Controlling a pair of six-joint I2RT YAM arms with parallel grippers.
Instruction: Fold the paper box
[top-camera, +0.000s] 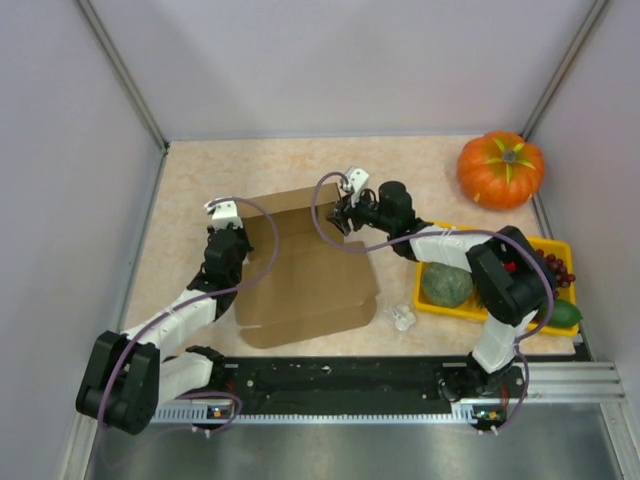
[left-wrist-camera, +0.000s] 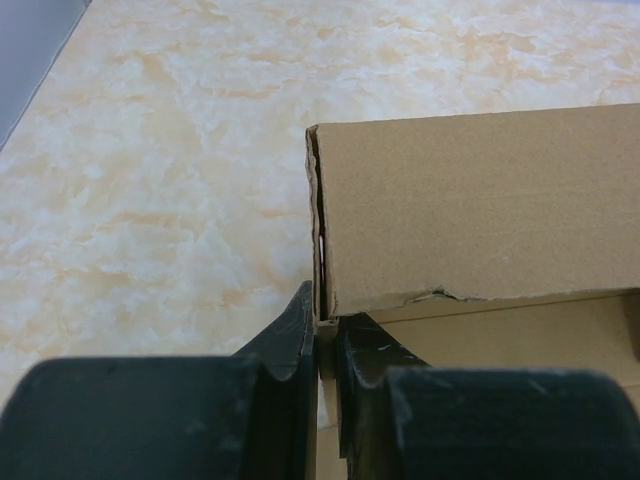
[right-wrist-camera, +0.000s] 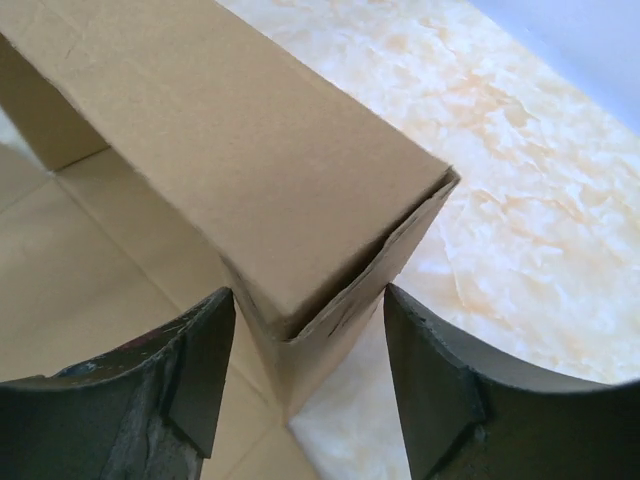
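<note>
L gripper (left-wrist-camera: 326, 335), black fingers almost together, pinches the left corner edge of the plain brown cardboard box (left-wrist-camera: 480, 205); wall upright w/ small tear, beige marble-pattern table (left-wrist-camera: 160, 180) behind.

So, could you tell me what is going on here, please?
Two robot arms are folding the paper box. Its far wall stands folded upright while the rest lies flat on the table. The left arm has its jaws pinched shut on the wall's left end; the right arm has its jaws open, straddling the right corner.
</note>
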